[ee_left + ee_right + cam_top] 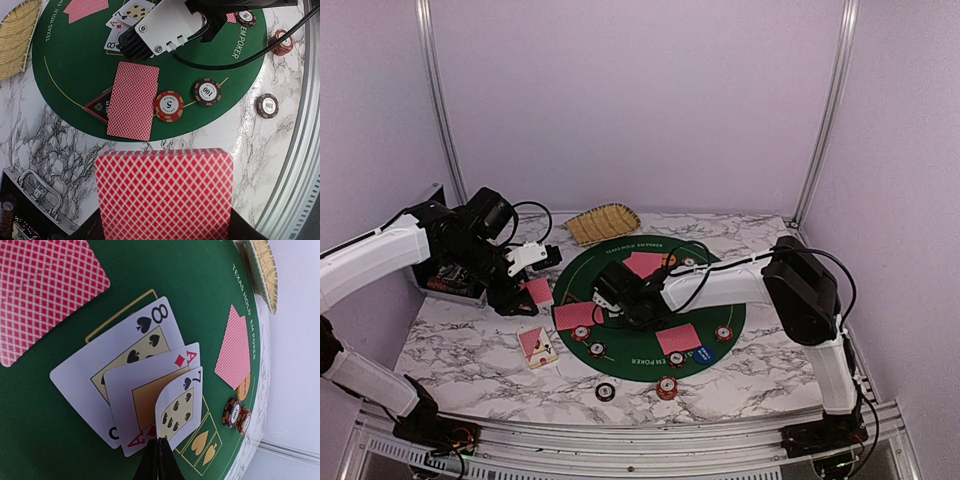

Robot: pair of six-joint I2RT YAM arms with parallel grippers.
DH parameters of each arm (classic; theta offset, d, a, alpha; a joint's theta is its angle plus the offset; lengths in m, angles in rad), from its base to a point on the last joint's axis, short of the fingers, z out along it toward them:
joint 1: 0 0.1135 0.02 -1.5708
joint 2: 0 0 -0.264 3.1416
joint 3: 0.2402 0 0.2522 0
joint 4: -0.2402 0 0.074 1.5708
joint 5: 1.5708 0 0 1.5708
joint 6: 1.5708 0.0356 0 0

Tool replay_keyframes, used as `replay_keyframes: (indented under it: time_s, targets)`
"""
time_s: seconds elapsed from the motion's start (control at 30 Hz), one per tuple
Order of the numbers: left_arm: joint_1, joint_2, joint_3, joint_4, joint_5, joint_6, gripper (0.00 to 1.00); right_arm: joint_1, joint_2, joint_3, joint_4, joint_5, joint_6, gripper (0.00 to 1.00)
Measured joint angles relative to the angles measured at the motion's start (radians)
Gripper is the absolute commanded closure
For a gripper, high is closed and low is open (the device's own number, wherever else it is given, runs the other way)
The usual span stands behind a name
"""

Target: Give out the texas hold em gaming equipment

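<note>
Three lilac walls surround the marble-patterned table and green mat.

At the bottom of the left wrist view, red-backed cards run off the frame's lower edge. Mid-left, a face-down card covers most of the black triangular button. The black case is cropped at lower left.

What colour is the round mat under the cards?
Green mat, with thin yellow lines; clearest in the left wrist view.
</note>
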Motion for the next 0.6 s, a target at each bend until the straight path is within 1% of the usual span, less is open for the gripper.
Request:
replay_keyframes:
  time_s: [0.07,0.1,0.3,0.4,0.53,0.6]
  targets:
    - [0.0,0.0,0.0,0.0,0.0,0.0,1.0,0.003,0.0,-0.002,0.0,-0.017,0.006,0.97]
    - [0.0,0.0,0.0,0.0,0.0,0.0,1.0,0.004,0.0,-0.002,0.0,-0.023,0.01,0.94]
    - [0.0,0.0,0.0,0.0,0.0,0.0,1.0,0.004,0.0,-0.032,0.004,-0.054,0.036,0.73]
    - [0.0,0.0,0.0,0.0,0.0,0.0,1.0,0.004,-0.013,-0.046,0.014,-0.054,0.045,0.65]
    - [0.0,0.0,0.0,0.0,0.0,0.0,1.0,0.004,-0.039,-0.069,0.014,-0.063,0.056,0.45]
    - [0.0,0.0,0.0,0.0,0.0,0.0,1.0,0.003,-0.051,-0.073,0.014,-0.069,0.064,0.37]
